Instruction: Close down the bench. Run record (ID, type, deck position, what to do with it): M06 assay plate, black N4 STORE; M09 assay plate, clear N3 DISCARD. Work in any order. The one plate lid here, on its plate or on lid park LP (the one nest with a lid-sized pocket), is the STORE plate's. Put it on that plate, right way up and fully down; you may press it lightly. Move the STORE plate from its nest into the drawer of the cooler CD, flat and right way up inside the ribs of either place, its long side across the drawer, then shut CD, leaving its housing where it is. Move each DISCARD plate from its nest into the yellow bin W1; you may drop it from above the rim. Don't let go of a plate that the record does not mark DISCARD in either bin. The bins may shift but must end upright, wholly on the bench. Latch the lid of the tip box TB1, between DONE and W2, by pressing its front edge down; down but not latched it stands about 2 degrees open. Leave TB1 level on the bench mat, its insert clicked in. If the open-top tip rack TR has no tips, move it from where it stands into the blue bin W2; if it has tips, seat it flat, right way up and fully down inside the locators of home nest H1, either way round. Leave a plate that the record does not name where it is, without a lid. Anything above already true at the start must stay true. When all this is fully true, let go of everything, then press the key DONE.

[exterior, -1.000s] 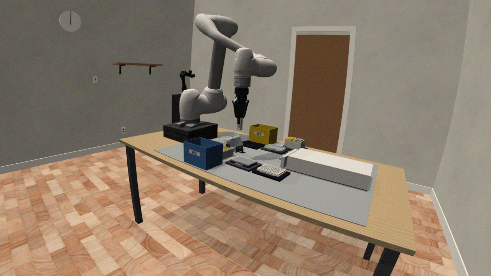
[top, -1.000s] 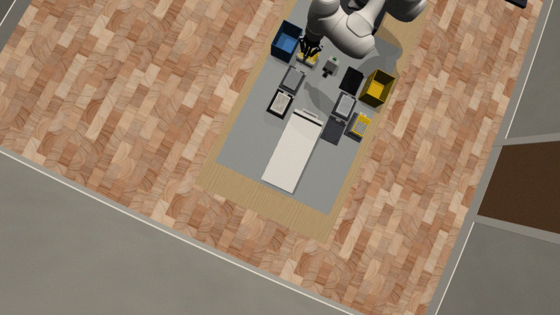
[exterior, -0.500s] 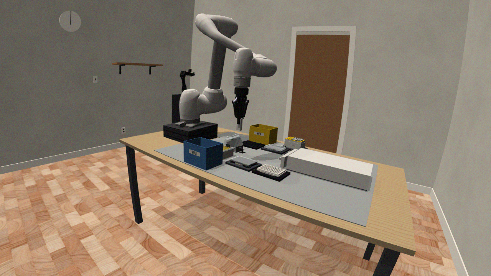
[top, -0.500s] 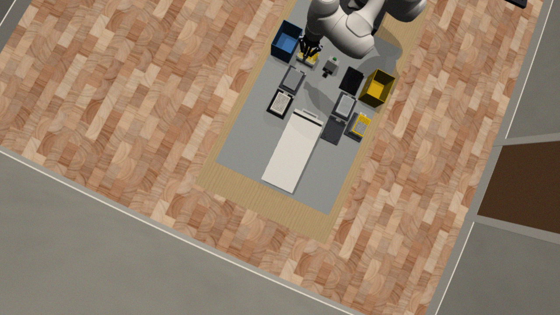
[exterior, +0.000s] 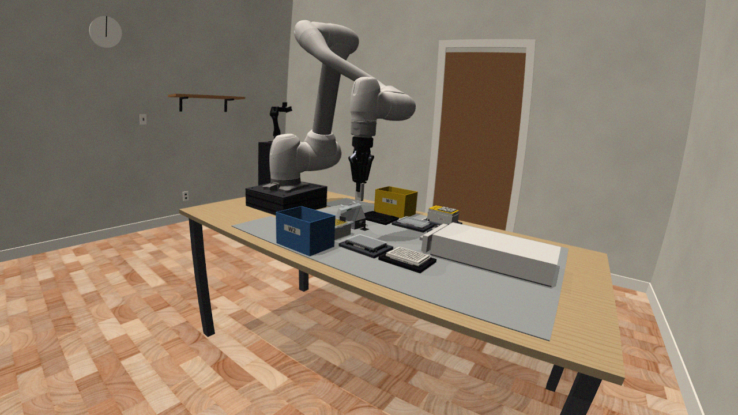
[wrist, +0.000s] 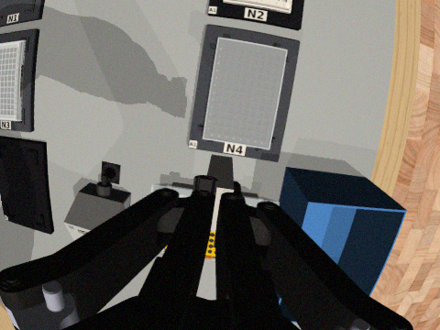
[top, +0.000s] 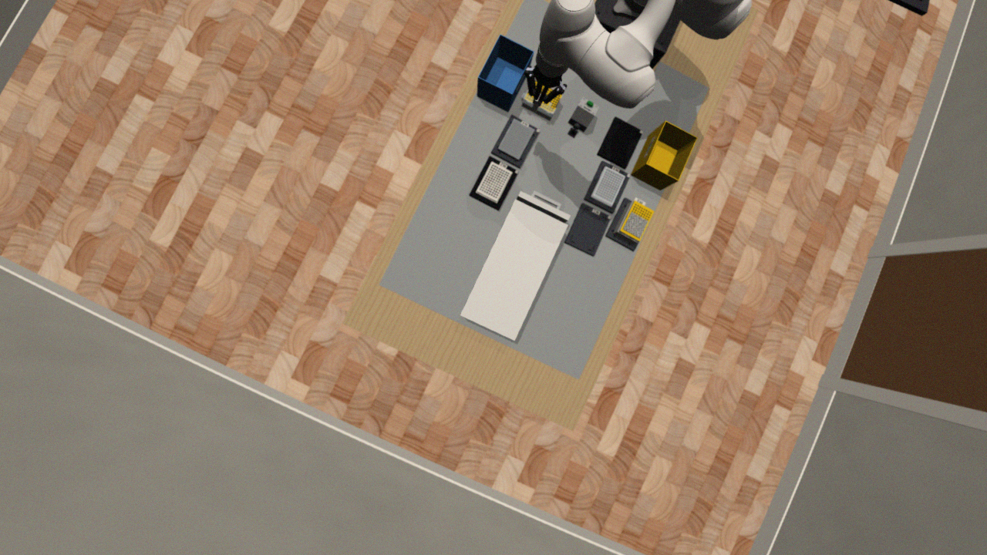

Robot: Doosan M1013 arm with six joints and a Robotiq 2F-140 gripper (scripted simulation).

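Wrist view: we see our gripper [wrist: 214, 190], clenched on nothing, at bottom centre below tags N4 [wrist: 234, 148] and N2 [wrist: 256, 14], blue bin [wrist: 343, 233] at right.

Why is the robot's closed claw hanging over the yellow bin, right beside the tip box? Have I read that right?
Not quite: the shut gripper hangs over the tip box, beside the blue bin. The yellow bin stands across the mat, as the top view shows.

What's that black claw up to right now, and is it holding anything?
Claw shut, empty. Poised over tip box beside blue bin. Lidded plate at N4 untouched. Nothing in the way.
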